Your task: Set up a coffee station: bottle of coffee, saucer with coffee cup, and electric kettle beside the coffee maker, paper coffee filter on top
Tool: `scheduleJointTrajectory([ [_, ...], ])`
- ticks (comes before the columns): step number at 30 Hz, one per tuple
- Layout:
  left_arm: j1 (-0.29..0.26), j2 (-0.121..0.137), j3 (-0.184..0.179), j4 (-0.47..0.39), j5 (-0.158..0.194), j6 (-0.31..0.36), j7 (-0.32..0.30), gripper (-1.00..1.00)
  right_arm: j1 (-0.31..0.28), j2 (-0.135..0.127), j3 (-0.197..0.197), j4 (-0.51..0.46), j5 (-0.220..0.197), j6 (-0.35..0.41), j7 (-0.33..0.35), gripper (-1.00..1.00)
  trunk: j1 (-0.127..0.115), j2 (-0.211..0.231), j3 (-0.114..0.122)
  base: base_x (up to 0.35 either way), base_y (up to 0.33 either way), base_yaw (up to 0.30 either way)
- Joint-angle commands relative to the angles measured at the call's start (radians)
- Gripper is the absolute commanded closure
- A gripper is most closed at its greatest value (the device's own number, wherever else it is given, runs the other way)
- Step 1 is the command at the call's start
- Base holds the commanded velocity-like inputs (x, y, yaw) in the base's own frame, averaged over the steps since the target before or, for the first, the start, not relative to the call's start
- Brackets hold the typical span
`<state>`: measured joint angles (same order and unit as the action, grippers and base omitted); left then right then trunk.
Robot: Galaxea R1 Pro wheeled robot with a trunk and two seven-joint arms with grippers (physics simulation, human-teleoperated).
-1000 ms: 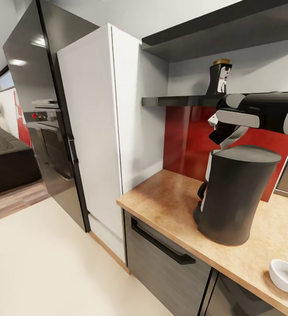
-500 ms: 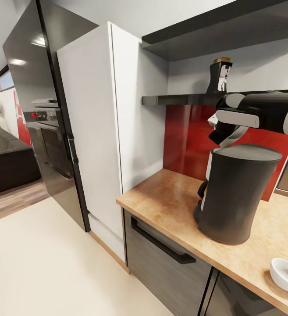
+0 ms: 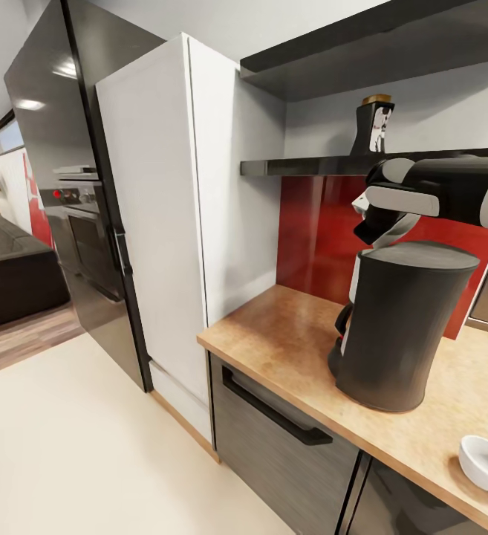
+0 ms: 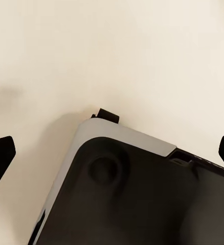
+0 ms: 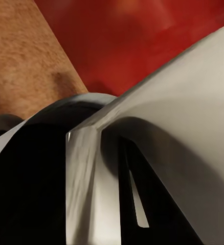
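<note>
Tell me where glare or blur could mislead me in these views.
Head view: bright ceiling-light glare on the dark fridge; the coffee bottle on the shelf looks slightly soft. Right wrist view: close, smeared surfaces over the counter. Left wrist view: evenly lit floor, faint shadows.

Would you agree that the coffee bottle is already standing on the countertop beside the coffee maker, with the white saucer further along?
Not quite: the head view shows the coffee bottle on the kitchen shelf, above the countertop. The coffee maker and white saucer are as you say.
</note>
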<state>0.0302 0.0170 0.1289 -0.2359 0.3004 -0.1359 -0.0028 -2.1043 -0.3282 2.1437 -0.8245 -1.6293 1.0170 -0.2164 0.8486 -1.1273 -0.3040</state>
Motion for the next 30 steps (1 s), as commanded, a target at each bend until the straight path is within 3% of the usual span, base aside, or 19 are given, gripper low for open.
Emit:
scheduleJointTrajectory([
  [1, 0.000, 0.000, 0.000, -0.002, 0.006, -0.001, 0.000, -1.00, -0.002, 0.000, 0.003, -0.002, -0.012, -0.001, -0.011, 1.00, 0.000, -0.001, -0.001, 0.000, 0.000, 0.000],
  [30, 0.000, 0.000, 0.000, -0.002, 0.006, -0.001, 0.000, -1.00, -0.002, 0.000, 0.002, -0.002, -0.012, -0.001, -0.011, 1.00, 0.008, -0.015, -0.007, 0.000, 0.000, 0.000],
])
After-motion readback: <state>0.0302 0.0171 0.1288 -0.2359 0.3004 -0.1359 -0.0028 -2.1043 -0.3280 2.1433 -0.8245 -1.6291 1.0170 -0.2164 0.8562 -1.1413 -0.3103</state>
